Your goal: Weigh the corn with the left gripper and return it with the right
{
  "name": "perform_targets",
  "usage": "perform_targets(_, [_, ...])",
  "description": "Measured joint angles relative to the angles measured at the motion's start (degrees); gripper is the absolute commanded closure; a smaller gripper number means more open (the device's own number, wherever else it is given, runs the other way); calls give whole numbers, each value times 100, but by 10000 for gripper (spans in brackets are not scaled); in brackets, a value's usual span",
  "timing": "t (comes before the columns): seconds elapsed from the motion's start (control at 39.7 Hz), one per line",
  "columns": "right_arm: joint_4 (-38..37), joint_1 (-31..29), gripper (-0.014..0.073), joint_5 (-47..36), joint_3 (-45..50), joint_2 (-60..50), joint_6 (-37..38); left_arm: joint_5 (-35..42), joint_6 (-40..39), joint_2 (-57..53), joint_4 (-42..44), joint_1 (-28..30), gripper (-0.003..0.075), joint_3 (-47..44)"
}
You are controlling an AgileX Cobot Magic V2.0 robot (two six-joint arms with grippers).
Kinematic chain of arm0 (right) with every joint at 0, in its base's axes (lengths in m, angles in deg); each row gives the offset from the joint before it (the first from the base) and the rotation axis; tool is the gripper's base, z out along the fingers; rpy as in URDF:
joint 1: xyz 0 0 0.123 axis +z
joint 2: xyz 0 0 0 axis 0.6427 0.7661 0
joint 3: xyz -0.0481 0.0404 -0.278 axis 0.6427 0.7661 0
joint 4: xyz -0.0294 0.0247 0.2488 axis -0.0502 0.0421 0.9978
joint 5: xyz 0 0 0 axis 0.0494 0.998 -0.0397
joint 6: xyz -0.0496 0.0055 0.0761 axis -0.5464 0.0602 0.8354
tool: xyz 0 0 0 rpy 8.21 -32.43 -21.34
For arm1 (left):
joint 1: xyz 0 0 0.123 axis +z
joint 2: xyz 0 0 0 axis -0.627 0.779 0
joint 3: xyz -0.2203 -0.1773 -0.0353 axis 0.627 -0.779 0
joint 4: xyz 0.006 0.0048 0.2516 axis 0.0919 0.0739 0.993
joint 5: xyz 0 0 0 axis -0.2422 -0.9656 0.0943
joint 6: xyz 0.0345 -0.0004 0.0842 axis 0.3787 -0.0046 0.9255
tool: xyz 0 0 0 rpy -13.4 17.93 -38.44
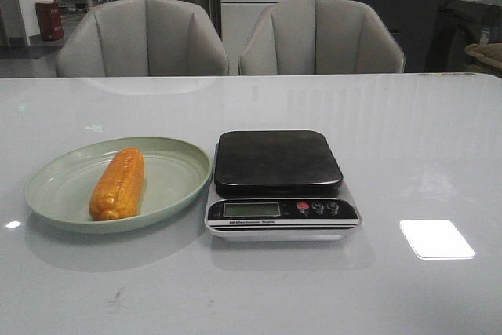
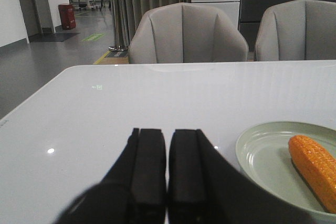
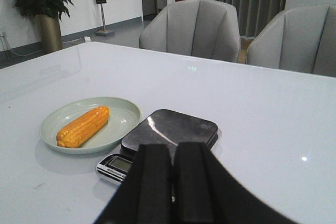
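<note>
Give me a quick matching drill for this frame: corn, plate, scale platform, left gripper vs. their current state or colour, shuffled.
Column 1:
1. corn
2. plate
3. scale platform
4. left gripper

Column 2:
A. black, nothing on it
B. shut, holding nothing
C. pale green, left of the scale
D. orange-yellow, lying on the plate

Pairs: 1-D, 2-C, 3-A, 4-B

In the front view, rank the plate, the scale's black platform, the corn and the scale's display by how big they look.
1. Plate, widest thing on the table.
2. Scale's black platform, clearly narrower than the plate.
3. Corn, lying inside the plate.
4. Scale's display, smallest by far.
All sit at about the same depth, so nearness barely skews this.
</note>
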Motion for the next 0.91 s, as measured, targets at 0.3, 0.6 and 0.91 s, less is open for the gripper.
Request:
perform_targets(0.3, [-307,-841,427,-508,466,0,128,4,0,0,0,0,598,0])
perform_targets(0.6, [-1113,-2094,427,-560,818,-233,976,13,0,0,0,0,598,0])
perform_targets(0.91, [-1506,-2488,427,-433,864,-943,1059,13,0,0,0,0,598,0])
